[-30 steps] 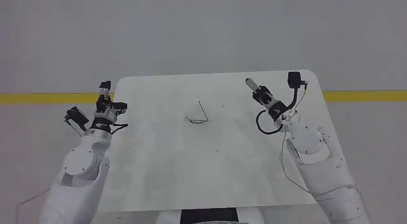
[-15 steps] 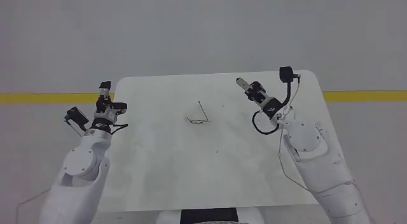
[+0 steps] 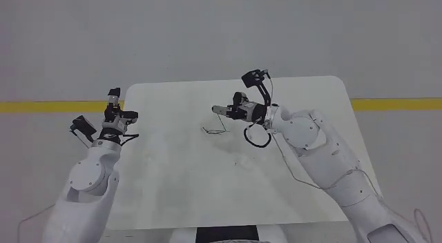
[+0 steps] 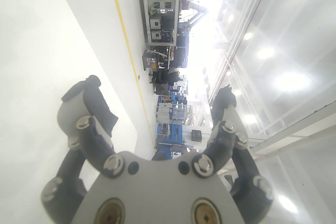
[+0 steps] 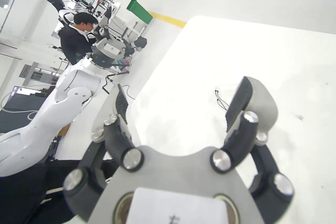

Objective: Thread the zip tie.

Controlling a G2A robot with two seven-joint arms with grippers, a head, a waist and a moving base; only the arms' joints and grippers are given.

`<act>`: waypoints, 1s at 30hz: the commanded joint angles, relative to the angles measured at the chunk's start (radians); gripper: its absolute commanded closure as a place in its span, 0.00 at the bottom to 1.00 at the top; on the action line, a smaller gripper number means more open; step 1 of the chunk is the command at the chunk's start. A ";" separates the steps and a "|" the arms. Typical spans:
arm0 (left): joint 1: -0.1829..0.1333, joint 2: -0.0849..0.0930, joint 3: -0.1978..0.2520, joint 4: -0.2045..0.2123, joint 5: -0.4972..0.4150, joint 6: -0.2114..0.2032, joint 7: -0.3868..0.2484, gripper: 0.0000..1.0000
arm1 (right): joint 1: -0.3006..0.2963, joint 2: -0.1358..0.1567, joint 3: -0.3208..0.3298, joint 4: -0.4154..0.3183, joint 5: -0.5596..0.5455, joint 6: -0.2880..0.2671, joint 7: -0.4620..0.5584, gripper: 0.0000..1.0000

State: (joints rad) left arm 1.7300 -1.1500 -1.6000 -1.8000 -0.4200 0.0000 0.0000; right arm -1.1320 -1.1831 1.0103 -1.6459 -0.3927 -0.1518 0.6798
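Zip tie [image 3: 222, 125] lies bent and loose mid-worktop [image 3: 179, 174], nothing touching it. Right gripper [image 3: 219, 110] hangs close by the tie's far end, jaws spread; left gripper [image 3: 114, 101] sits by the worktop's left edge, jaws also spread. Pickup looks like the step in hand: come down square over one leg of the strap and close gently so it doesn't skate off.

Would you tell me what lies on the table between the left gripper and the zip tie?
Nothing: in the top view, the table between the left gripper and the zip tie is bare.
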 commanded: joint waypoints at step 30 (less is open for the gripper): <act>0.000 0.000 0.000 0.000 0.000 0.000 0.000 0.00 | 0.300 -0.067 -0.173 0.267 0.005 -0.063 0.109 0.00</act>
State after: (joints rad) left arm 1.7300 -1.1500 -1.6000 -1.8000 -0.4200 0.0000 0.0000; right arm -0.8303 -1.2506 0.8366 -1.3768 -0.3873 -0.2156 0.7889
